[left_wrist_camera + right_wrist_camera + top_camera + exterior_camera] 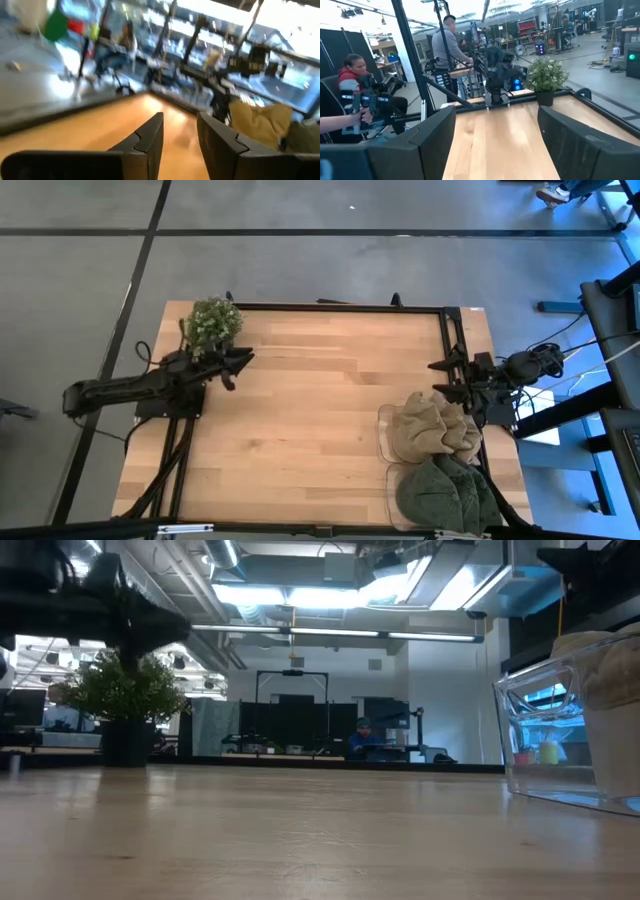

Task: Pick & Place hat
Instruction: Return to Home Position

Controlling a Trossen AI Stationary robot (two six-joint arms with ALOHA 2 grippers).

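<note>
A tan hat (432, 430) lies crumpled in a clear bin (384, 442) at the table's right side. A green hat (445, 492) lies in a second clear bin (392, 498) by the near right corner. The left wrist view also shows the tan hat (260, 117) and the green hat (305, 137). My left gripper (240, 364) hovers open at the far left beside the plant, pointing level toward the right, with nothing between its fingers (150, 135). My right gripper (440, 376) stands open just beyond the tan hat's far side, pointing left and empty (496, 112).
A small potted plant (212, 325) stands at the far left corner, close to my left gripper. A black frame (340, 307) runs along the table's far edge and right side. Bare wood (310, 410) spreads across the middle. People (447, 47) are beyond the table's left side.
</note>
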